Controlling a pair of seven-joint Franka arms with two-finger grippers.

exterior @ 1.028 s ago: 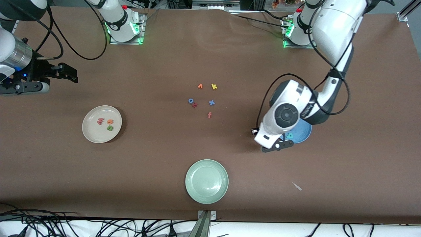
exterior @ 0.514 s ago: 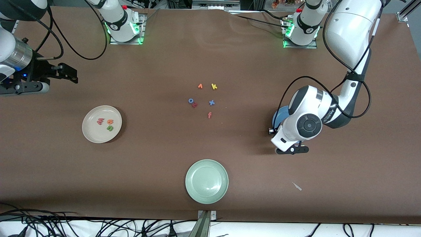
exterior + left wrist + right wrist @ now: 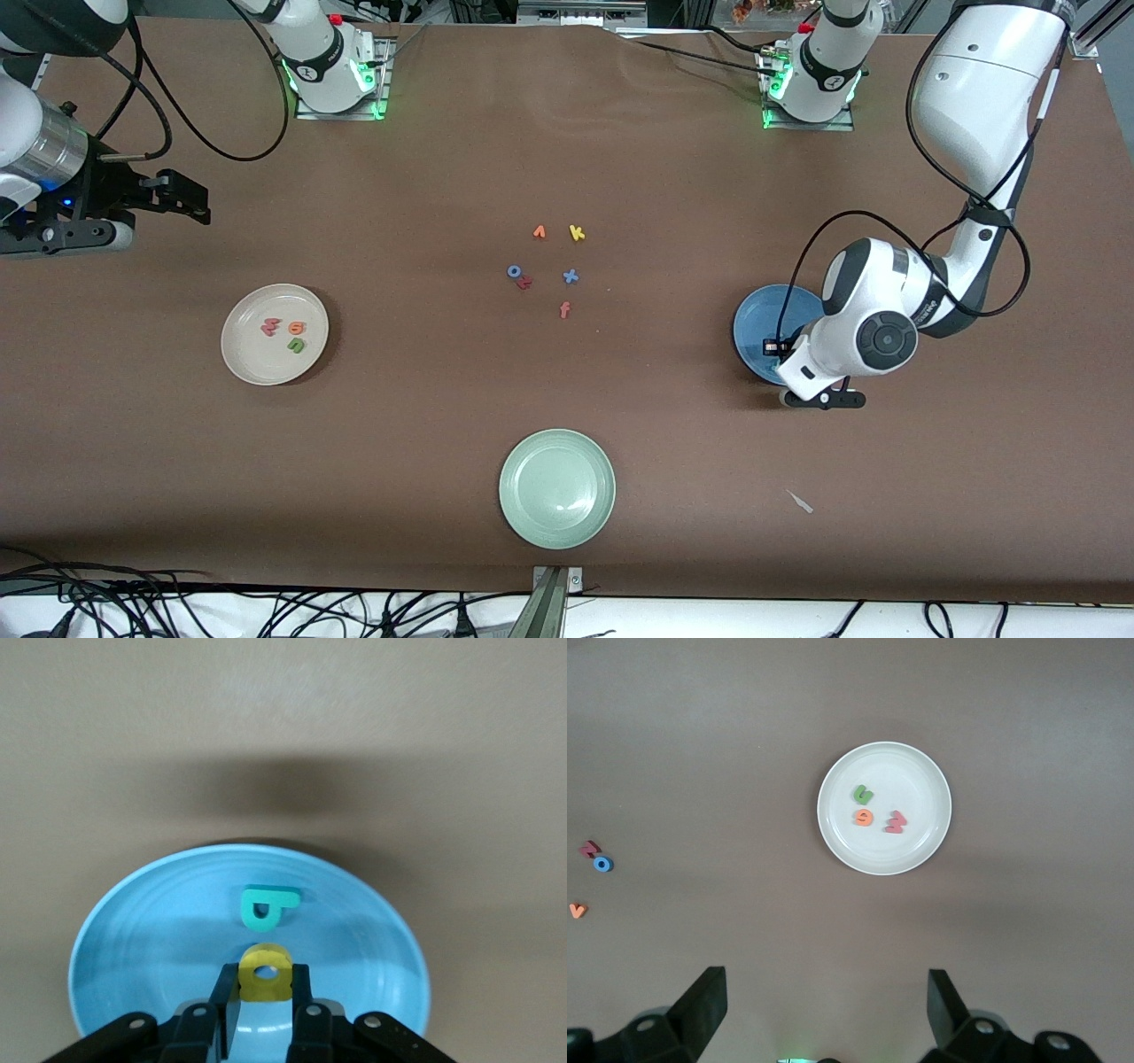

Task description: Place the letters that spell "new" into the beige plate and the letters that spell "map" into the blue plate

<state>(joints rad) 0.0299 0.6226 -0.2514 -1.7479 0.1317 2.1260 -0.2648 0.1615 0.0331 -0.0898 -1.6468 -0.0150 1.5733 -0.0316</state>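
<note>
- Looking down from the front view, three letters are seen lying in the beige plate (image 3: 274, 334) toward the right arm's end of the table: the pinkish-red "w" (image 3: 270, 327), the orange "e" (image 3: 297, 329) and the green "n" (image 3: 296, 346); "new" is judged done; the blue plate (image 3: 764, 328) lies toward the left arm's end, largely covered by the left arm, with the left gripper (image 3: 821, 399) low over its edge; the right gripper (image 3: 182, 199) is held off near the table edge, waiting; six spare letters stay loose mid-table, and the pale green plate (image 3: 557, 488) lies bare nearest the camera.
- Left wrist view: the yellow "a" (image 3: 265, 973) is pinched between the narrow-set fingers just above the plate floor, its hole facing the camera, its short length running across the jaws; the teal "p" (image 3: 264, 906) lies flat in the plate, its stem as the long axis, bowl turned toward the gripper; no light blue "m" is visible, so "map" is judged unfinished: the "a" is to be released, the "m" unaccounted for.
- Right wrist view: the right fingers (image 3: 700, 1005) are spread wide with nothing between them; the same three letters lie flat, close together, near the plate's middle.
</note>
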